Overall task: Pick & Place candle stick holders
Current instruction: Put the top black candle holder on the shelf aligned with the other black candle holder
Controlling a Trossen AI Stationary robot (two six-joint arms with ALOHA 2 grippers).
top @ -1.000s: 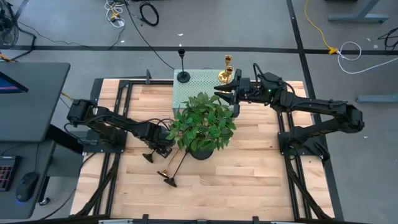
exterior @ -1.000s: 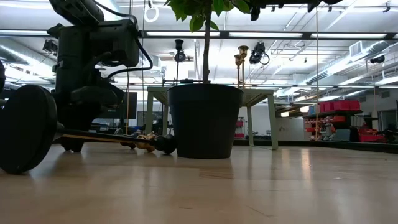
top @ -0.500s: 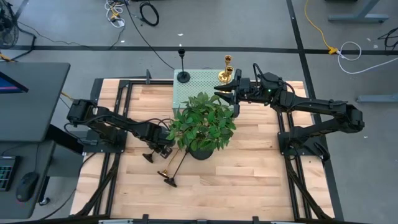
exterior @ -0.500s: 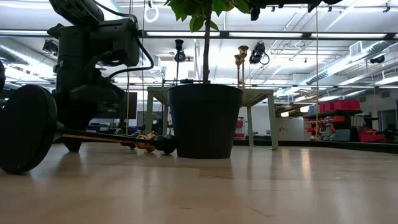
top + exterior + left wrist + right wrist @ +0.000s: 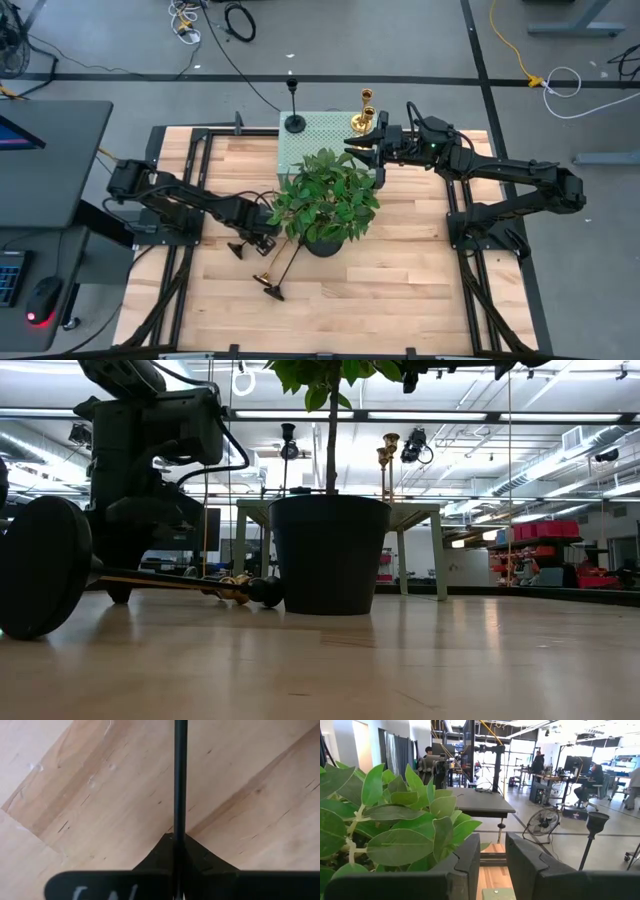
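Observation:
A black candle stick holder (image 5: 245,245) lies on the table left of the potted plant, its round base (image 5: 237,249) on the wood. My left gripper (image 5: 262,238) is shut on its stem. A gold holder (image 5: 262,278) and another black one (image 5: 274,292) lie on their sides nearer the front. One black holder (image 5: 295,122) and two gold ones (image 5: 362,120) stand upright on the pale green box (image 5: 320,135). Beside the gold pair, my right gripper (image 5: 352,148) hovers at the box's right end, open with nothing between its fingers (image 5: 470,860). My left gripper pinches the black holder's thin stem (image 5: 180,820) between its two fingers (image 5: 160,852). The fingers come from above, pointing straight down toward the table. The stem runs on past the fingertips close over the wood, while the holder's base (image 5: 237,249) stays on the table.
The leafy potted plant (image 5: 325,205) stands mid-table in a dark pot (image 5: 330,555), its leaves reaching over my left gripper. Bare wood (image 5: 400,280) lies toward the front and right. People and desks show in the room beyond.
My left gripper has shut on the black holder's stem without moving away from the plant. The holder's base has shifted slightly on the table.

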